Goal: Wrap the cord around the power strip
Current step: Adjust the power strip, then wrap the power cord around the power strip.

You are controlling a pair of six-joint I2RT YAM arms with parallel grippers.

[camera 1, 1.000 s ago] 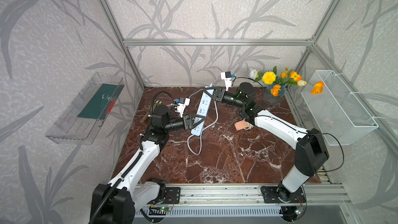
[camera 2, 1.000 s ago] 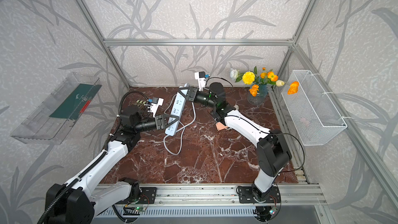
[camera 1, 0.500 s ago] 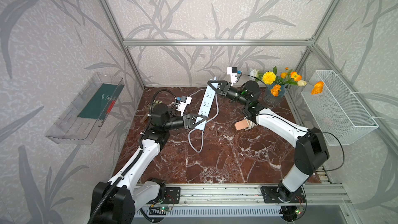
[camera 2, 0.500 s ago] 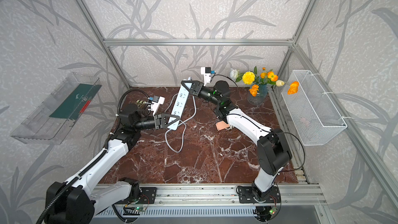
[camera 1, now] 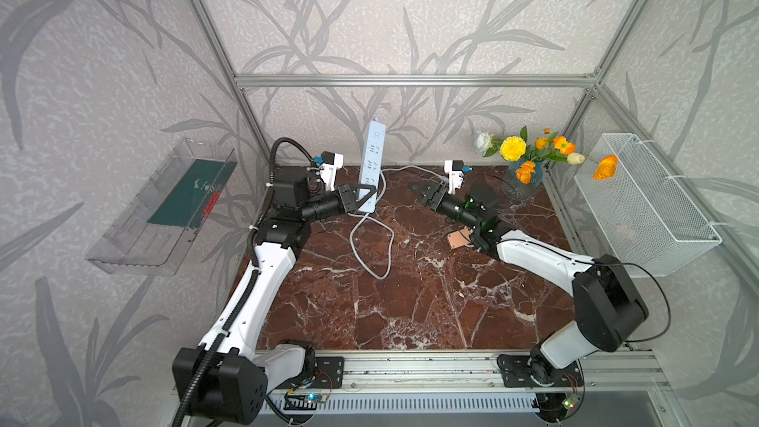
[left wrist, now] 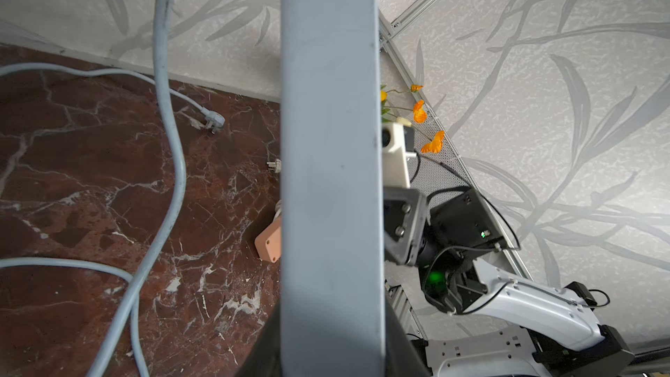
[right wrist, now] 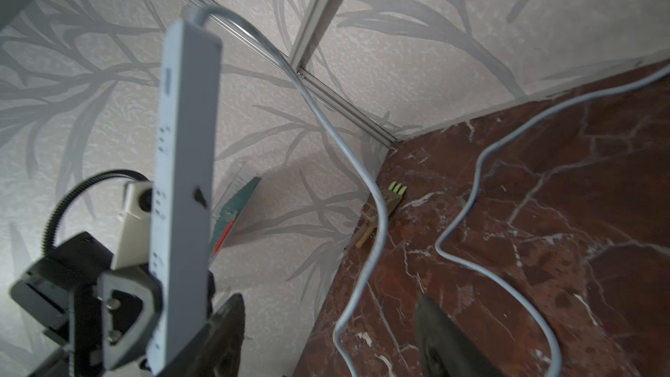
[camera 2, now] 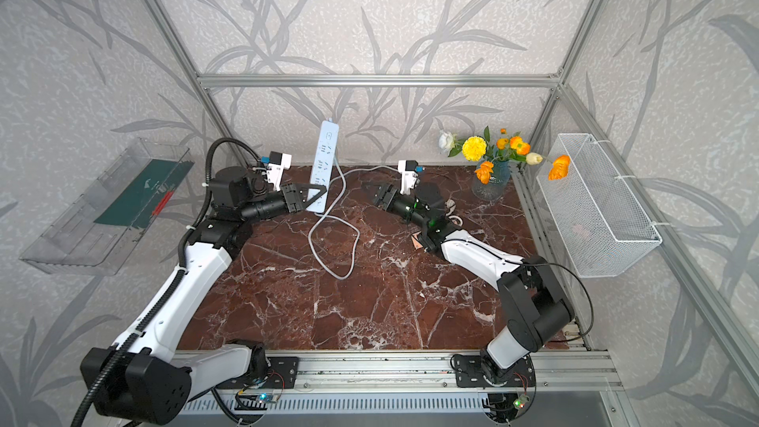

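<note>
Clamping the lower end of the power strip [camera 1: 371, 158], your left gripper [camera 1: 363, 199] is closed tight on it and holds it upright over the far left part of the table [camera 1: 410, 301], in front of the far wall in both top views. Your right gripper [camera 1: 423, 195] sits to the right of the strip, jaws spread wide with nothing between them. By my reading the wrapping hasn't begun: no turn of the cord [camera 1: 378, 277] lies around the strip, and its slack sprawls in a loose loop on the marble, so every turn is left to do. The left wrist view shows the plug [left wrist: 212, 121] lying on the table near the far wall, which I can't make out in the top views. The right wrist view shows most clearly the cord leaving the strip's top end and dropping beside it.
</note>
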